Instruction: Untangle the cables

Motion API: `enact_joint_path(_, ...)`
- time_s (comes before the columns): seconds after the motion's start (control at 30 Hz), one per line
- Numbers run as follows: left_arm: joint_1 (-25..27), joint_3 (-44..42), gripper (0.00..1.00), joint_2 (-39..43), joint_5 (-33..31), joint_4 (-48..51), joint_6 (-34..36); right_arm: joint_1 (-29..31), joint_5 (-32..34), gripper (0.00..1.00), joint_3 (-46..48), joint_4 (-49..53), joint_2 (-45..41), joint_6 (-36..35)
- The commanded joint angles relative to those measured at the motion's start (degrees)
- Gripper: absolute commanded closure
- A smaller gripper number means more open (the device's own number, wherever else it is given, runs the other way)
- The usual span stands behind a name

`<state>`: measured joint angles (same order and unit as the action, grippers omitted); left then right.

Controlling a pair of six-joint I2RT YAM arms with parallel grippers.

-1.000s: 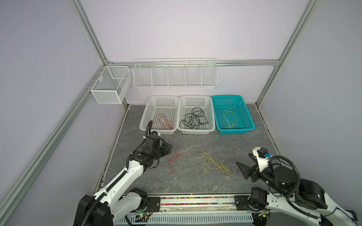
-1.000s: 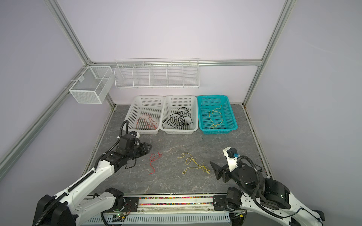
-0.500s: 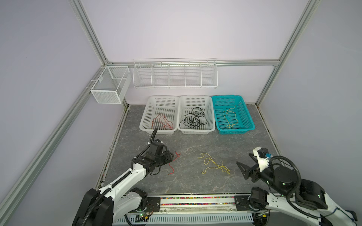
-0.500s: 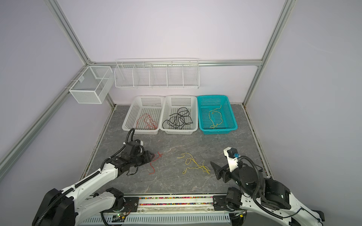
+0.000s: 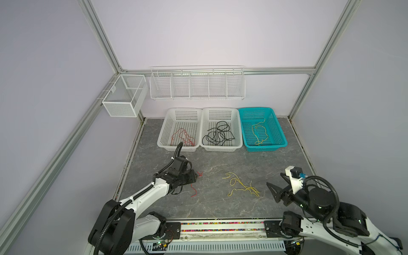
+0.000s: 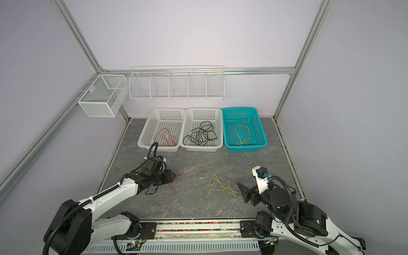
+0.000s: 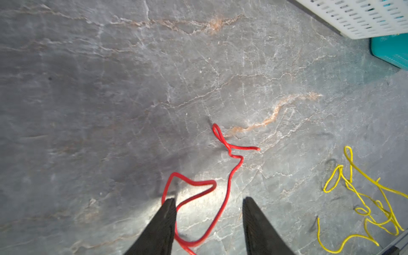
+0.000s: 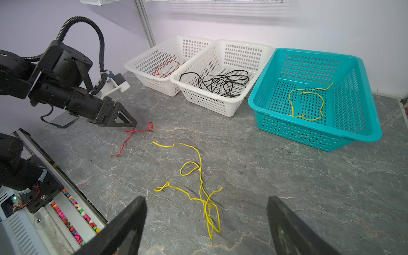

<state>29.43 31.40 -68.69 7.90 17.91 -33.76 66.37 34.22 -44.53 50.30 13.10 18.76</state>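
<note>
Grey stone table [image 5: 220,159], three baskets along the back wall. Left basket [image 5: 163,132] held red strands [image 5: 183,135], middle basket [image 5: 239,132] black cables [image 5: 217,134], teal basket [image 5: 280,134] a yellow strand [image 5: 259,126]. Two pieces lay loose on the table: the red cable [image 7: 228,189] on my left and the yellow cable [image 8: 200,174] mid-table, well apart, no crossing between them.

Left gripper [image 7: 208,199] was low over the red cable, jaws parted about halfway, nothing pinched. One run of the cable passed between the fingers, and a loop sat at the tip of one finger. Touching or just beside, I could not tell from the wrist view. Right gripper [image 8: 204,198] hung spread wide and empty, near the yellow cable's close end.

Step in hand, as I judged it: pick up the red cable for the left basket. To do it well I would settle until the tips met the table and close on the single run between the fingers, keeping the side loop out of the bite. Then I would lift high enough that the trailing tail cleared the basket rim. Thin wire, likely to slip from a shallow pinch.

Against the picture a second back: left gripper had come to the right, back toward the near edge and down from a spot left of and beyond the cable to right over it, its spread much the same. Right arm and yellow cable had not moved.
</note>
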Motion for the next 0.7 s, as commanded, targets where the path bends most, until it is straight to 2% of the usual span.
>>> enact_joint_path(0.0, 0.3, 1.7, 0.50, -1.6, -1.9, 1.4, 2.2, -0.2, 0.2, 0.12, 0.8, -1.5, -0.6, -1.0)
enact_joint_path(0.67, 0.3, 3.8, 0.62, -8.5, -5.9, -1.4, 3.5, -0.2, 0.0, 0.12, 0.8, -1.5, -1.0, -1.0)
